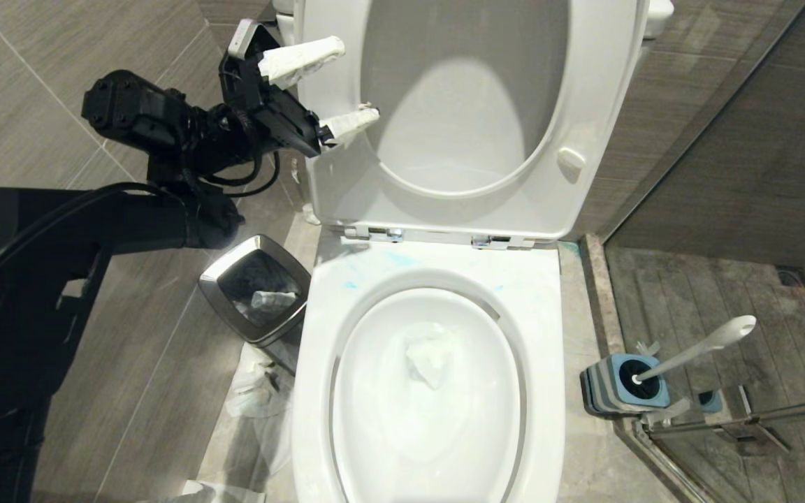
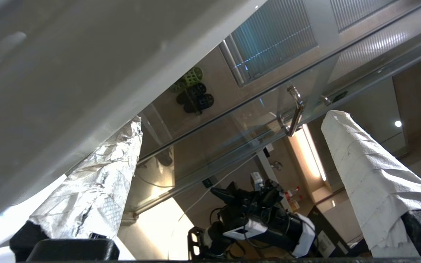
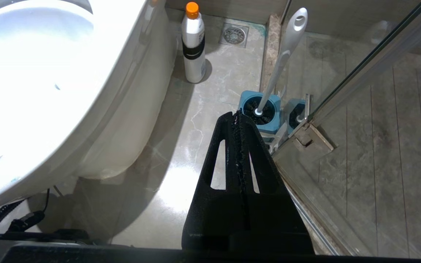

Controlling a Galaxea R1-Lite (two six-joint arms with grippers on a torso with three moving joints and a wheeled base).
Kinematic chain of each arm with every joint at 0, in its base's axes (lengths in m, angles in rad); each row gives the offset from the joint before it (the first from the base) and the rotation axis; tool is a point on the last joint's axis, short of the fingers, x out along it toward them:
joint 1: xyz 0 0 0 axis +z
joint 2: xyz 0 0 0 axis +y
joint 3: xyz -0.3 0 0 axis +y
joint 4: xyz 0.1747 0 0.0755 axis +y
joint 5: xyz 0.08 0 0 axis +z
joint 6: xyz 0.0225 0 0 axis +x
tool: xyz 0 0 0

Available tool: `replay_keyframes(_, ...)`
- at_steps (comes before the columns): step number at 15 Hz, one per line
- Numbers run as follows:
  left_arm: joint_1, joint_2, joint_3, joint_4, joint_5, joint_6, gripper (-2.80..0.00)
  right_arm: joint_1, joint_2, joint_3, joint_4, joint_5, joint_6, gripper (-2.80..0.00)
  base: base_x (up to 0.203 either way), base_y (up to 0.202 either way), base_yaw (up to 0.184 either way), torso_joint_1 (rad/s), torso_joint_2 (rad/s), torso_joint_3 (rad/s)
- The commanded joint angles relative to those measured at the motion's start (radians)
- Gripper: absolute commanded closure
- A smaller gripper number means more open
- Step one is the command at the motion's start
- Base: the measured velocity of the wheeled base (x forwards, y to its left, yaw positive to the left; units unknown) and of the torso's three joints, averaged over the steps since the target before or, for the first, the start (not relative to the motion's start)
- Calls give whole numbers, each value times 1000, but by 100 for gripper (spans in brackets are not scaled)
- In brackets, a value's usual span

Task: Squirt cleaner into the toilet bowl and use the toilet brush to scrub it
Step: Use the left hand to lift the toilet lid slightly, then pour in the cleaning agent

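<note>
Open toilet bowl ahead of me, with clutter on the floor to both sides.

My left gripper (image 1: 329,87) is spread wide at the edge of the raised seat and lid (image 1: 584,105), one finger close against it; beyond the other fingertip there is open air. Below those jaws, a steel bin (image 1: 256,290) blocks the floor beside the toilet bowl (image 1: 318,391), whose opening is unobstructed except for wadded paper (image 1: 430,360). Just past my closed right gripper (image 3: 240,118), the toilet brush (image 3: 283,54) stands in its holder (image 3: 260,113), hemmed by the glass shower door (image 3: 360,73).
</note>
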Motion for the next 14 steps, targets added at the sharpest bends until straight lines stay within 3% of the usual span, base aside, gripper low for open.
replay_keyframes(1, 2, 18, 0, -7, -7, 4, -280, 0, -1, 6, 0, 0, 0, 0, 0, 0, 0, 0, 0, 0)
replay_keyframes(5, 2, 12, 0, -7, -7, 20, -280, 0, 0, 6, 0, 0, -1, 0, 0, 0, 0, 0, 0, 0)
replay_keyframes(8, 5, -72, 9, -6, -8, -20, -280, 0, 0, 6, 0, 0, -1, 0, 0, 0, 0, 0, 0, 0)
replay_keyframes(10, 19, -175, 19, -7, -1, -147, -280, 0, 0, 6, 0, 0, 0, 0, 0, 0, 0, 0, 0, 0)
replay_keyframes(14, 59, -420, 144, -99, 48, -505, -280, 0, 0, 6, 0, 0, -1, 0, 0, 0, 0, 0, 0, 0)
